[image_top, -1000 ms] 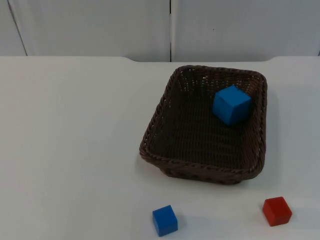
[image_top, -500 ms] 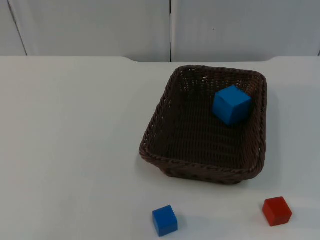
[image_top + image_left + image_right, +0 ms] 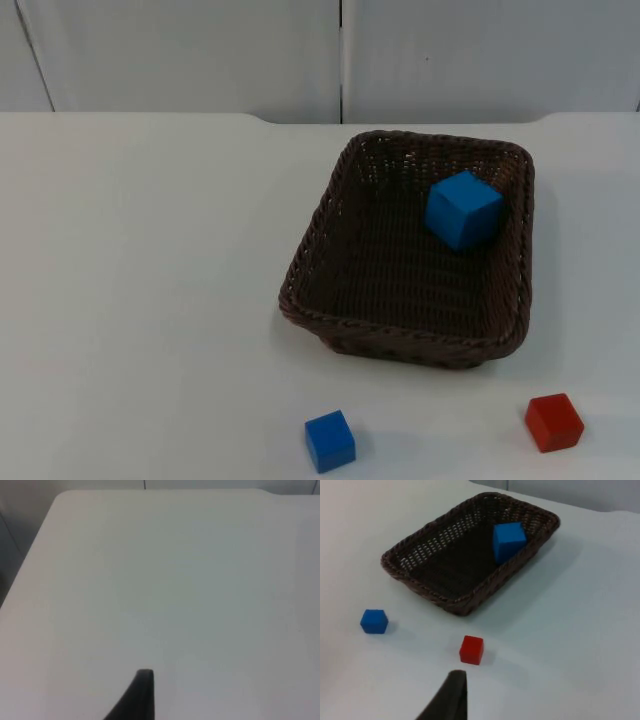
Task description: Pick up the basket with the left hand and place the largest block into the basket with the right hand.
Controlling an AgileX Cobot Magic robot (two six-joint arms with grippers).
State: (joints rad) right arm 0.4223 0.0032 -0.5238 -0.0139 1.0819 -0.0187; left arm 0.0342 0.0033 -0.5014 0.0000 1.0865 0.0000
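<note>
The basket (image 3: 410, 250) is seen resting on the table (image 3: 150, 280), with the big blue block (image 3: 463, 209) lying inside it at its far right corner. A small blue block (image 3: 330, 440) and a red block (image 3: 554, 422) are set apart in front. The left gripper (image 3: 142, 695) hangs over bare table, the right gripper (image 3: 451, 695) well above the table, short of the red block; whether either is parted cannot be told, perhaps for want of a second fingertip.
</note>
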